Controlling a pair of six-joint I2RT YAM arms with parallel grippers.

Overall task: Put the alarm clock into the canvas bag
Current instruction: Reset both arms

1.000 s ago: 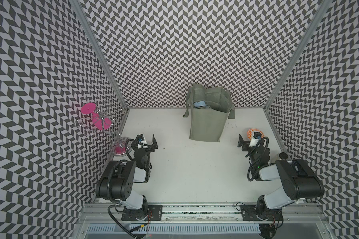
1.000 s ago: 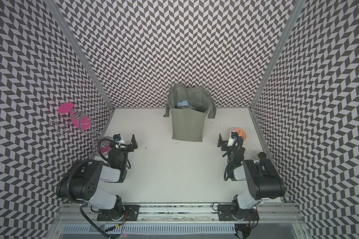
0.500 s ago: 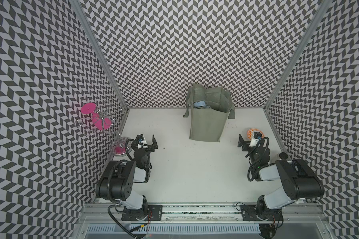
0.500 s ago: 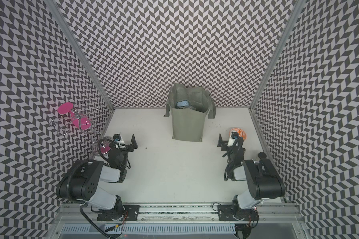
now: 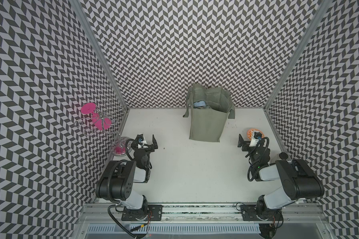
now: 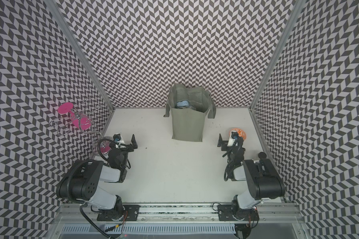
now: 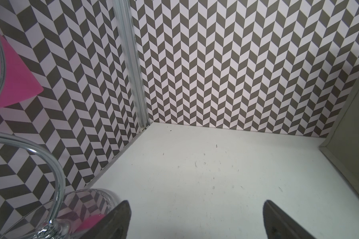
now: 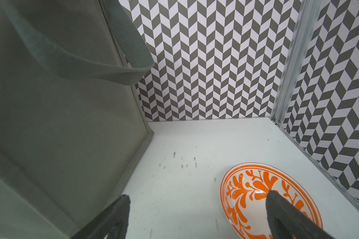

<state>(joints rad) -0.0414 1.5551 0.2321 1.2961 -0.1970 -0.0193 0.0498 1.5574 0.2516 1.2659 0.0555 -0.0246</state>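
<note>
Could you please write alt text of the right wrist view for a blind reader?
A tall grey-green canvas bag with a drooping strap handle stands near an orange-and-white patterned bowl on the white table. The open, empty right claw points between them.

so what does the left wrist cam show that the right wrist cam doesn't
Only the left wrist view: a shiny curved wire stand and a pink piece, close to the side wall. Only the right wrist view: an orange-patterned bowl and a drooping strap handle. Both: a side of the canvas bag, the white table, the chevron walls, and an open, empty claw at the frame's edge, the left claw in one and the right claw in the other.
</note>
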